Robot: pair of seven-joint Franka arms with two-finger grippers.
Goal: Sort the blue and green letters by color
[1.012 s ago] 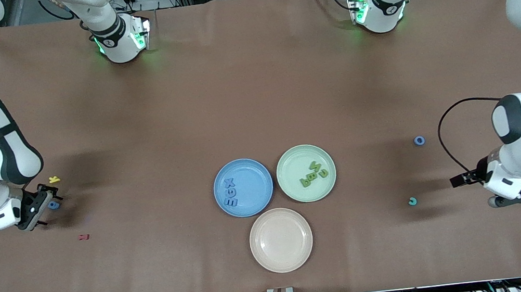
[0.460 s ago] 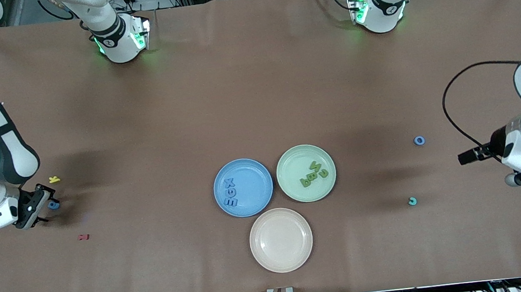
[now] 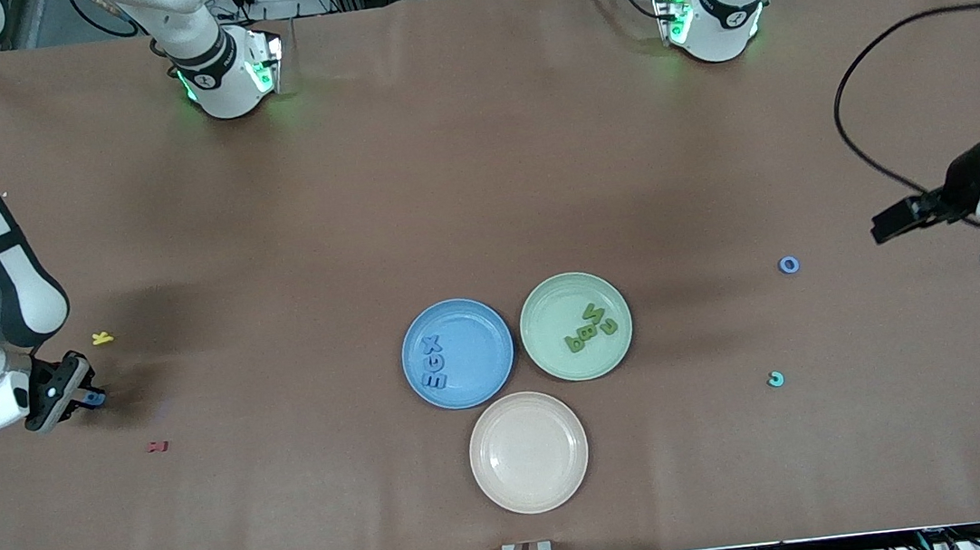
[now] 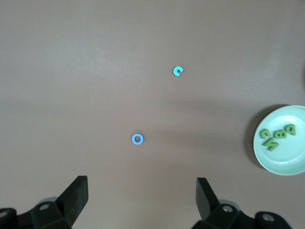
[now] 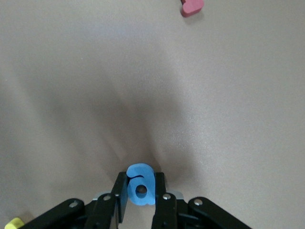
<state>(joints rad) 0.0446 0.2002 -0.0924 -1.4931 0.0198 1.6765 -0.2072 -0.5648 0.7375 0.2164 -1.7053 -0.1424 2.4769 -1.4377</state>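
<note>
Right gripper (image 3: pixel 82 397) seemingly pinches a blue letter (image 3: pixel 94 399) at the counter (image 3: pixel 480 176); left gripper out of frame.

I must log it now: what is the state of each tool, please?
Left tool: open, holding nothing, over the table near the blue ring.
Right tool: shut on a blue letter.

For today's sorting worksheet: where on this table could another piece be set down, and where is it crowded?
Free: the whole pink plate, and the wide bare table between the arm bases and the plates. Crowded: the blue plate and green plate, each holding letters and nearly touching. The right claw grips a blue letter.
</note>
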